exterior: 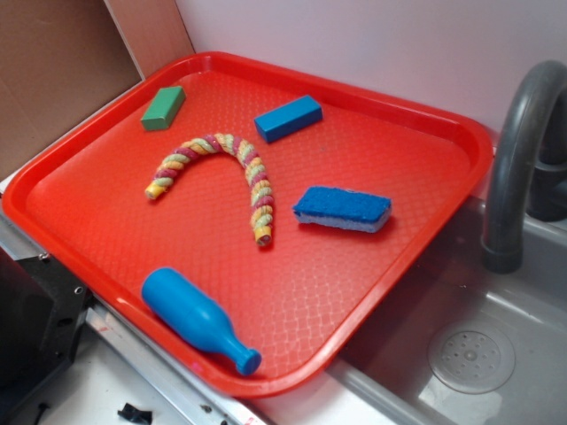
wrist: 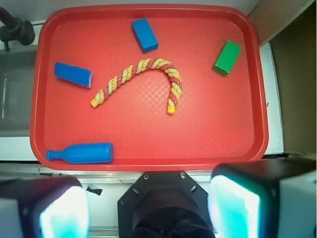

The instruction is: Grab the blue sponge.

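Observation:
The blue sponge point(exterior: 342, 209) lies flat on the right part of the red tray point(exterior: 416, 111), rough blue top up and pale layer below. From the wrist camera the blue sponge point(wrist: 73, 74) sits at the tray's left side. My gripper point(wrist: 148, 208) hovers high above, back over the robot's base outside the tray's near rim, open with nothing between its glowing pads point(wrist: 233, 206). The gripper does not show in the exterior view.
On the tray also lie a blue block point(exterior: 288, 118), a green block point(exterior: 163, 107), a curved braided rope point(exterior: 232, 173) and a blue bottle-shaped toy point(exterior: 199, 320). A grey sink point(exterior: 496, 354) with a tall faucet point(exterior: 518, 159) borders the tray beside the sponge.

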